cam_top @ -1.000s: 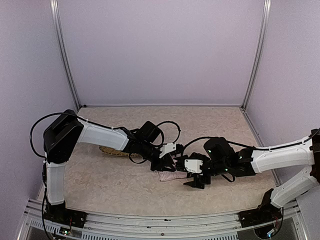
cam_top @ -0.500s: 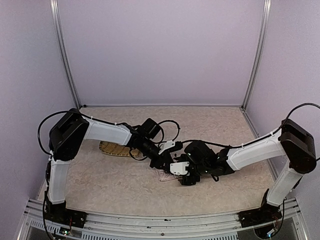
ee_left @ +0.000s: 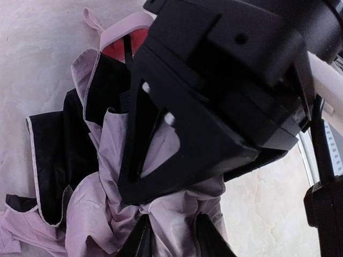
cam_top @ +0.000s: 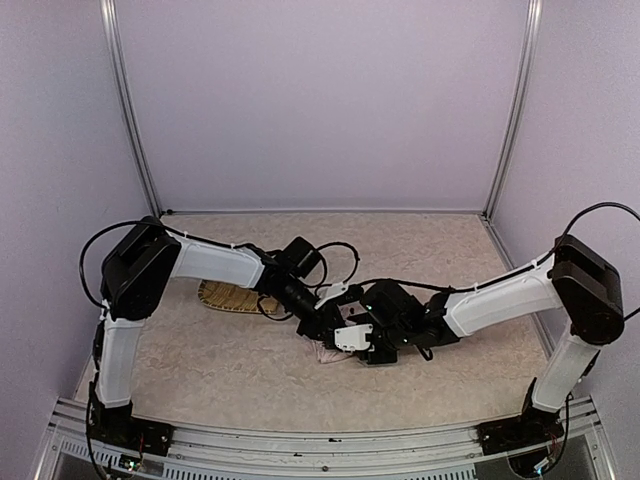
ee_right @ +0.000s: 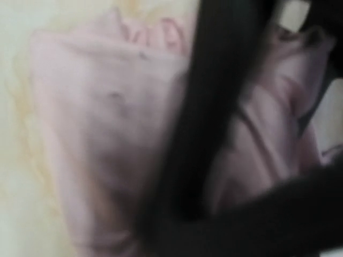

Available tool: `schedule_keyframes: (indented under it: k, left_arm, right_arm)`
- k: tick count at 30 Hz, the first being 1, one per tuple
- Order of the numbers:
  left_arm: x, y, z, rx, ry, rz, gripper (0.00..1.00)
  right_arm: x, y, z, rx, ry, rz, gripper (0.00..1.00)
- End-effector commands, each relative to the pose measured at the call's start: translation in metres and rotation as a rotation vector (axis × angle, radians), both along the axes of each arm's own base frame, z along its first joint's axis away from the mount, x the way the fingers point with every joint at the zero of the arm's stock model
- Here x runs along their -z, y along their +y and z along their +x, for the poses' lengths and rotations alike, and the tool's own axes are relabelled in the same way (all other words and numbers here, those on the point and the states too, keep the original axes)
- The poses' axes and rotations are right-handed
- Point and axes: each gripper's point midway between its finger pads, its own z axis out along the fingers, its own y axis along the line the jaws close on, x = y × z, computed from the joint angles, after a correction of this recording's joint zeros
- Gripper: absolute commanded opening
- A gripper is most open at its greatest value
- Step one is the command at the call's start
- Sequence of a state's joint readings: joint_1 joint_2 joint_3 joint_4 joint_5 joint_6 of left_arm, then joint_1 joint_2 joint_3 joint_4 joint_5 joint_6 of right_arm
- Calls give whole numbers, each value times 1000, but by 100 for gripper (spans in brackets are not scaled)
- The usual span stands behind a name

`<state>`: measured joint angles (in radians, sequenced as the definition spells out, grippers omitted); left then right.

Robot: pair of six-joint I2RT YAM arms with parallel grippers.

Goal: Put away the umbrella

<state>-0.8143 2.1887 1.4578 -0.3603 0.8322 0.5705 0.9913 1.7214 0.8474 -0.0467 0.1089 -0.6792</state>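
The umbrella [cam_top: 325,353] lies crumpled at the table's middle, pale pink fabric with black lining, mostly hidden under both grippers in the top view. In the left wrist view its bunched pink fabric [ee_left: 107,176] runs between my left gripper's [ee_left: 174,242] two black fingers, which are partly open. My left gripper [cam_top: 322,328] reaches in from the left. My right gripper [cam_top: 358,342] presses in from the right, and its black body [ee_left: 214,107] covers much of the fabric. The right wrist view is blurred: pink fabric [ee_right: 107,134] close up behind a dark bar, jaws unclear.
A woven yellow tray [cam_top: 228,298] lies on the table to the left, partly under my left forearm. Cables loop above both wrists. Purple walls close the table [cam_top: 200,370] at the back and sides.
My right arm has swung left and now sits against the umbrella beside my left gripper. The umbrella fabric has bunched up smaller. My left gripper has barely moved.
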Motion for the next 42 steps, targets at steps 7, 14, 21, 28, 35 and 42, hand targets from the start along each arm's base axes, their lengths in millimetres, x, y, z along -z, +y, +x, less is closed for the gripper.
schedule_keyframes:
  k: [7, 14, 21, 28, 35, 42]
  left_arm:
    - [-44, 23, 19, -227, -90, -178, 77]
    - [-119, 78, 14, -403, -355, -503, 75]
    - [-82, 88, -36, -296, -676, -286, 71]
    - [-45, 65, -47, -130, -889, -104, 74]
    - [2, 41, -55, 16, -713, 27, 76]
    - [15, 35, -76, 55, -516, 15, 76]
  right_arm:
    - [55, -34, -61, 59, 440, -144, 21]
    - [56, -42, -98, 99, 725, -183, 20]
    - [38, -48, -123, 228, 1180, -158, 26]
    - [44, -44, -120, 280, 1335, -151, 25]
    - [60, -39, -100, 294, 1331, -139, 25]
    - [71, -33, -68, 341, 1288, -91, 25]
